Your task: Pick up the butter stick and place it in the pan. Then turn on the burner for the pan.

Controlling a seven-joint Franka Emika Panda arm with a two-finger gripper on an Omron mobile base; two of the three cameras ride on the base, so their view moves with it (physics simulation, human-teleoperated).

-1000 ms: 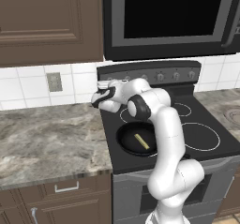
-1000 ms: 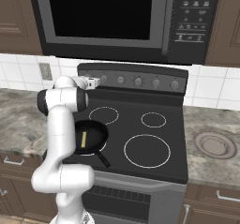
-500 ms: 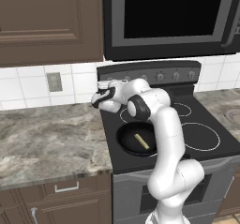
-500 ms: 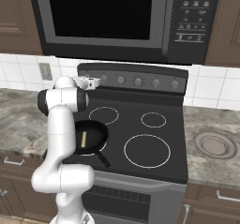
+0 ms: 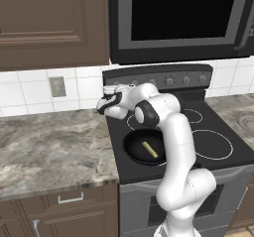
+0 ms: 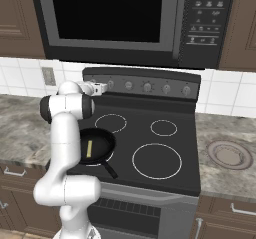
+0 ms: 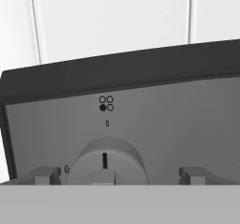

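Observation:
The black pan (image 5: 136, 150) (image 6: 101, 144) sits on the front left burner, its long handle (image 6: 109, 170) pointing to the stove's front edge. The pale yellow butter stick (image 5: 150, 149) (image 6: 89, 149) lies flat inside it. My gripper (image 5: 119, 89) (image 6: 101, 88) (image 7: 119, 176) is raised at the stove's back control panel (image 7: 178, 120), over its left end, and stands open. In the hand view the leftmost knob (image 7: 105, 164) lies between my fingertips (image 7: 44, 175), nearer the left one, with clear gaps on both sides. Burner marker dots (image 7: 106, 103) sit above the knob.
Several more knobs (image 6: 147, 87) line the panel to the right. A microwave (image 6: 115, 18) hangs low above the stove. Marble counters (image 5: 49, 147) flank it, with a round grey disc (image 6: 227, 154) on the right one and a wall outlet (image 5: 57, 87) on the left.

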